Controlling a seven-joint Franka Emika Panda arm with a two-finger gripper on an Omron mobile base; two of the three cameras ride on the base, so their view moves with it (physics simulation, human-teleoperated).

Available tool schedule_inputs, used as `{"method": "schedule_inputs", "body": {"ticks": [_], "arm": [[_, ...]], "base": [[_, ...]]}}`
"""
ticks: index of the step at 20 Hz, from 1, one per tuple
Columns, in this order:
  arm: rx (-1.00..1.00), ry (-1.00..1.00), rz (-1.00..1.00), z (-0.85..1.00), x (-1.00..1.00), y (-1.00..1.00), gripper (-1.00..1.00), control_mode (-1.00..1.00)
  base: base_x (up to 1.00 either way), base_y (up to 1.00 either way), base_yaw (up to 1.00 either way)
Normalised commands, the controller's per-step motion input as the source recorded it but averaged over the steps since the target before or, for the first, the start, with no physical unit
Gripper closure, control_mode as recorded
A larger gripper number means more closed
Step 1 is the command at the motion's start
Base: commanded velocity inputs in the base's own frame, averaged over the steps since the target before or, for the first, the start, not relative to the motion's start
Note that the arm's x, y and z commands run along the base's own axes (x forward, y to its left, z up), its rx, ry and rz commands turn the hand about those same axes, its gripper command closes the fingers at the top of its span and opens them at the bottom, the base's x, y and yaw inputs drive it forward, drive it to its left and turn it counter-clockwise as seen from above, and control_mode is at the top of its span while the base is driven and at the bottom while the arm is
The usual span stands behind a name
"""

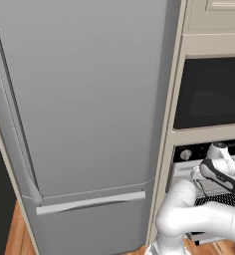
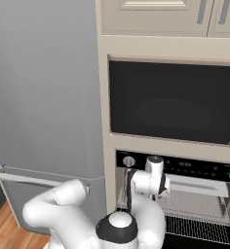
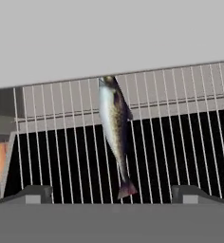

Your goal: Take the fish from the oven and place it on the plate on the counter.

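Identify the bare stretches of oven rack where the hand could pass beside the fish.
In the hand view, the wire rack lies bare on both sides of the fish. The open hand is still above the fish. The only crowded strip is the middle, where the fish lies along the wires.

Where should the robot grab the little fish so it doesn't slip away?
Probably around the thick middle of the fish, coming straight down from above the wire rack it lies flat on. The open gripper is still above the fish, yet to come down around the slender body, so closing across its narrow width suits.
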Motion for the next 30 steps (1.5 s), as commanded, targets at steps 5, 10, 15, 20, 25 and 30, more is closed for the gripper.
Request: {"method": "schedule_inputs", "body": {"ticks": [5, 10, 15, 20, 25, 30], "arm": [[0.13, -0.11, 0.00, -0.50, -0.10, -0.03, -1.00, -1.00], [0.00, -0.22, 0.00, -0.02, 0.00, 0.00, -1.00, -1.00], [0.00, -0.14, 0.00, -0.02, 0.06, 0.00, -1.00, -1.00], [-0.01, -0.14, 0.00, -0.18, 0.03, 0.00, -1.00, -1.00], [-0.03, 0.00, 0.00, -0.01, 0.20, 0.00, -1.00, -1.00], [-0.10, 0.04, 0.00, 0.00, 0.10, 0.00, -1.00, -1.00]], "base": [[0.00, 0.00, 0.00], [0.00, 0.00, 0.00], [0.00, 0.00, 0.00], [0.00, 0.00, 0.00], [0.00, 0.00, 0.00], [0.00, 0.00, 0.00]]}}
